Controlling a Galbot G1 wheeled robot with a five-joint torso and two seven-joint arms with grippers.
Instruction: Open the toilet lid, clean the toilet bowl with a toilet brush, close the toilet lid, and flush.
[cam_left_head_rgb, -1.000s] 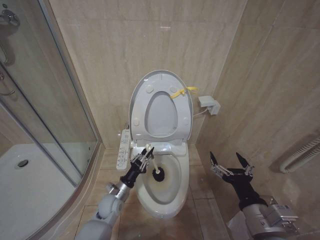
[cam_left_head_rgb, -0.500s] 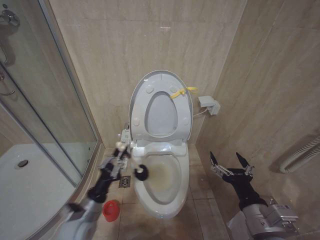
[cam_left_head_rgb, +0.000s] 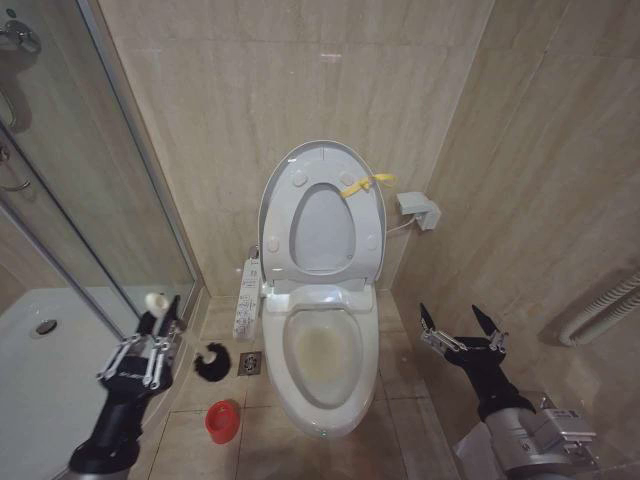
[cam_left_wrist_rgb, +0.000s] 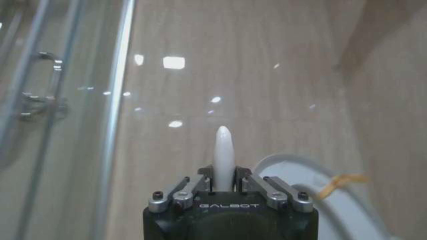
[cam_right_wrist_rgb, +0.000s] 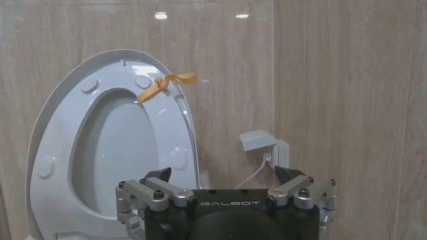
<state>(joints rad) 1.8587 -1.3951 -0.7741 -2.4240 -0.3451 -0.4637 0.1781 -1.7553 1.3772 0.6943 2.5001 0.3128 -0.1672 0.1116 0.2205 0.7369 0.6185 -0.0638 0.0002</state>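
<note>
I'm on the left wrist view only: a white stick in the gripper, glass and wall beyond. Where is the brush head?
Observer: The head view shows the toilet brush with its black head over the floor tiles, left of the toilet bowl, held by the left gripper.
Operator: Where's the holder?
Observer: A red cup stands on the floor, nearer the robot than the brush head.
Operator: Lid position?
Observer: The toilet lid stands raised against the wall.
Operator: Right arm?
Observer: The right gripper hangs open to the right of the bowl, holding nothing.
</note>
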